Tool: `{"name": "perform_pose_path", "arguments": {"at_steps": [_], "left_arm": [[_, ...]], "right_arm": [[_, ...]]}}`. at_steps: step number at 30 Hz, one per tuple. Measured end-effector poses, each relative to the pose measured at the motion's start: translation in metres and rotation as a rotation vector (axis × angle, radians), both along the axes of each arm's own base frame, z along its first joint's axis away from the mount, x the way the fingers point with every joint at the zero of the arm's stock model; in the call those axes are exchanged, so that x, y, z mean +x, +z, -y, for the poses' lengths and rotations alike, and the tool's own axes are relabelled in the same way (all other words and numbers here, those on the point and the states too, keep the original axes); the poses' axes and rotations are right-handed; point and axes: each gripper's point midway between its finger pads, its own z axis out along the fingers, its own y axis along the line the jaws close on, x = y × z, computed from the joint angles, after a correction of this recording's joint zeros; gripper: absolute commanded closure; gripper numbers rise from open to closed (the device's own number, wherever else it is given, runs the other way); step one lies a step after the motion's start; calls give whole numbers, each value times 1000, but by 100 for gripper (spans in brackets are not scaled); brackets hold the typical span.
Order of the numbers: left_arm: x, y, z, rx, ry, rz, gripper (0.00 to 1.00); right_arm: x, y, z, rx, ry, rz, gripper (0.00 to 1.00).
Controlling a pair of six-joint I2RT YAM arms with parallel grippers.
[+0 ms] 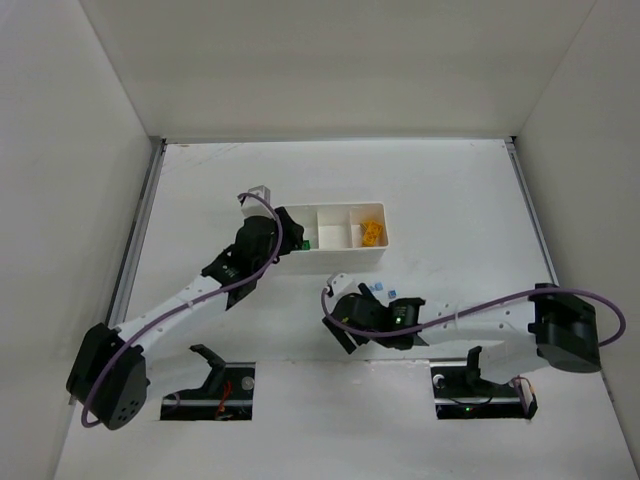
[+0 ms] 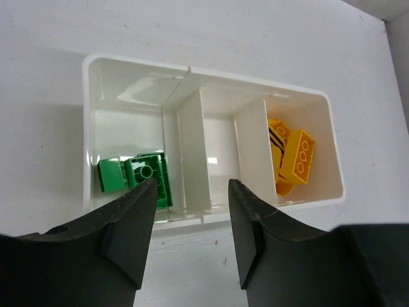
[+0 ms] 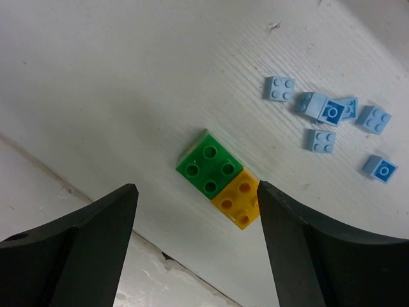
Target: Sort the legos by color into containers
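Tray [image 1: 338, 259] is set mid-table [image 1: 450, 200], long axis left-right, three compartments in a row. Green bricks [image 2: 137, 179] are seen in the left compartment, yellow-orange bricks [image 2: 295, 157] in the right one.

Left gripper [image 2: 192, 192] is positioned over the tray's near wall, around the left divider. Its fingers are partly open and nothing is gripped.

Right gripper [image 3: 197, 187] is positioned low over the table, near of the tray. It is spread wide, with nothing gripped. Just ahead of it a green brick [image 3: 209, 161] and a yellow-orange brick [image 3: 239, 201] are joined side by side, flat on the table. The pair's long axis is seen diagonal in the wrist view, green end farther from the fingers.

Light blue bricks [image 3: 332, 118] are scattered close by, near of the tray's right end.
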Motion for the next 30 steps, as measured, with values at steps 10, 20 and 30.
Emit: {"name": "perform_pose_path", "arguments": {"at_steps": [10,20,30], "left_arm": [[-20,-11,-17,-21,3,-10,55],[-30,-4,-31,-59,15,11,55],[-32,-10,-29,-59,3,-13,55]], "right_arm": [[12,-14,9,-62,27,-39,30],[14,-29,14,-106,45,-84,32],[17,10,3,39,42,-42,32]]}}
